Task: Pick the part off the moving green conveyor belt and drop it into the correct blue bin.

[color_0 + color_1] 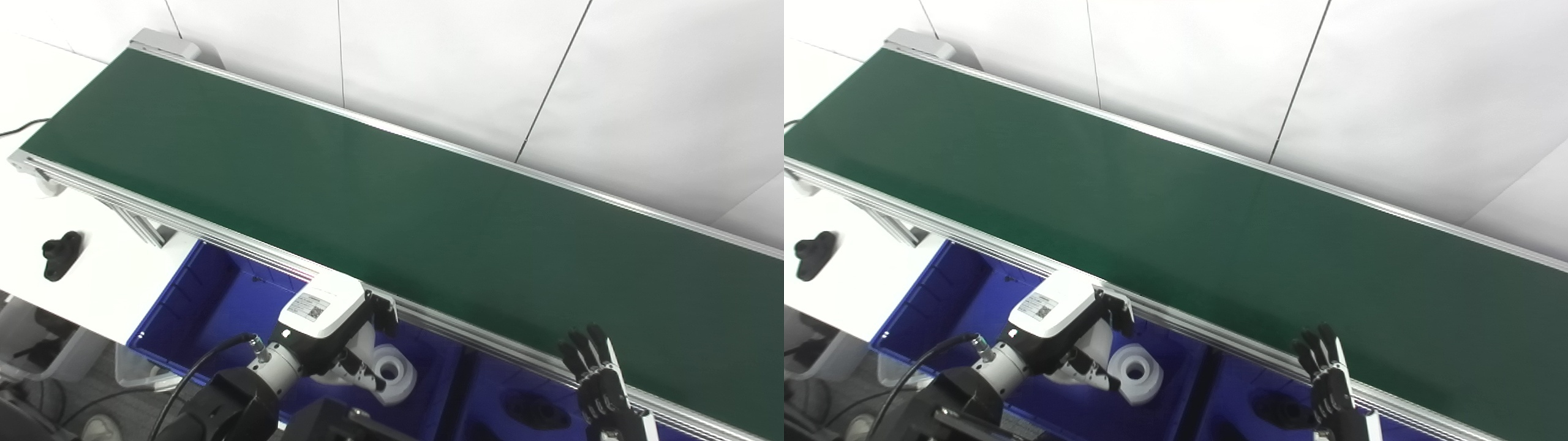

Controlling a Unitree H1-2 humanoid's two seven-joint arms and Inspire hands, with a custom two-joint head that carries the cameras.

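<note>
The green conveyor belt [392, 202] runs from upper left to lower right and carries no part. My left hand [334, 334] hangs over the left blue bin [208, 294], fingers pointing sideways and thumb held apart, just starting to open. A white ring-shaped part [392, 373] lies in that bin just beside the fingertips; whether they touch it is unclear. My right hand [597, 380] stands at the belt's near rail at the lower right, fingers spread upward and holding nothing. The right blue bin [490, 380] contains a black part [536, 410].
Another black part [60, 254] lies on the white table at the left. The belt's aluminium rail [245, 242] runs above both bins. A white panelled wall [490, 73] stands behind the belt. A black cable [202, 364] trails from my left wrist.
</note>
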